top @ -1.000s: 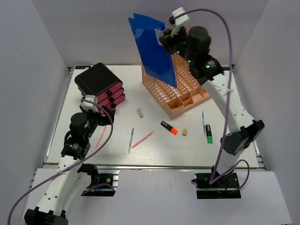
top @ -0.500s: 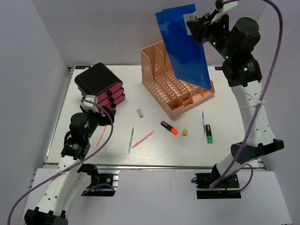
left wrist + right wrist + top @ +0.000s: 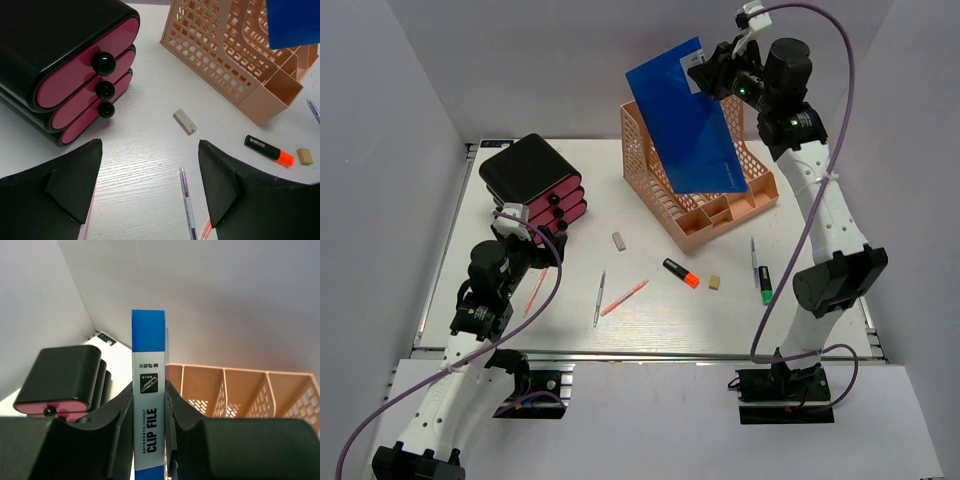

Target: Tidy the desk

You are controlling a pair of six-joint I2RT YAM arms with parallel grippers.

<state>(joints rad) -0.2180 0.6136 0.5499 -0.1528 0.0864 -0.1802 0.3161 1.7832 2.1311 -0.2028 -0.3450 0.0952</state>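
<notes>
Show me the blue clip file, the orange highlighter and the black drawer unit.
blue clip file (image 3: 685, 125), top external view, middle of its cover.
orange highlighter (image 3: 681, 273), top external view, middle of its barrel.
black drawer unit (image 3: 528, 172), top external view, its black top.

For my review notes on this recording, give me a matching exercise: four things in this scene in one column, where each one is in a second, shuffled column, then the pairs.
Things
1. blue clip file
2. black drawer unit
3. orange-tipped highlighter
4. green-capped marker

Places
A. far left of the desk
B. lying flat beside a pen, right side
C. clamped in the right fingers, over the peach rack
D. lying flat mid-desk, in front of the rack

Pairs: 1-C, 2-A, 3-D, 4-B
</notes>
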